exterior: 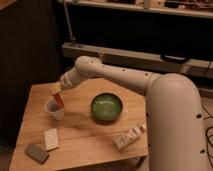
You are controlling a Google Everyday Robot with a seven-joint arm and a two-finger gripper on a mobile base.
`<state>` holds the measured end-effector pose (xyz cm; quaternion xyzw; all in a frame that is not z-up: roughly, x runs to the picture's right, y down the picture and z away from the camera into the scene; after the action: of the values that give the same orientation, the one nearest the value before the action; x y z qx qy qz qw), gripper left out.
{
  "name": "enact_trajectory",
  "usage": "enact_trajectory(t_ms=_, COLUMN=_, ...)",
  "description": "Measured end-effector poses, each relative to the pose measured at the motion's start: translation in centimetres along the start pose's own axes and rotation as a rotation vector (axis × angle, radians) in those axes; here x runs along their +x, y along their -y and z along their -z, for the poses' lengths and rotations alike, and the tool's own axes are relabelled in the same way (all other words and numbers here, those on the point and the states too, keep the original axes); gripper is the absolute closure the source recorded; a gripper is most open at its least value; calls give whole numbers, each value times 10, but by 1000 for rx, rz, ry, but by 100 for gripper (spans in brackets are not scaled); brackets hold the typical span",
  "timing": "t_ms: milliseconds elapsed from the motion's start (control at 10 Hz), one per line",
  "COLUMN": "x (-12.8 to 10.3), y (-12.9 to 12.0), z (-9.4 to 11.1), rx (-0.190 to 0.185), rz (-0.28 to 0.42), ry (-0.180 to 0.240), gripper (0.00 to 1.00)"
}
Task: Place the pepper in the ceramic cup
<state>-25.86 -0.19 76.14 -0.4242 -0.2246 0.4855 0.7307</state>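
Placement nearly done: pepper [60, 99] pinched in gripper [56, 90], hanging over mouth of ceramic cup [53, 110] on left of table [85, 135], lower tip at rim or just inside. Release left. Pepper's long axis steep, slightly tilted, lower end pointing down-right into cup.

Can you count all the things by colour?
White: 1, ceramic cup
Red-orange: 1, pepper, at the cup's rim below the gripper
Green: 1, bowl
Cream: 2, pale block, carton
Grey: 1, grey block
Total: 6
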Motion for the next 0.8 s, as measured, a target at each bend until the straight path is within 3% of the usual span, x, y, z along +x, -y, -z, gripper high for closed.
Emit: enact_trajectory(t_ms=800, x=-21, y=-14, z=-8, rx=-13, rz=40, ry=15, gripper=100)
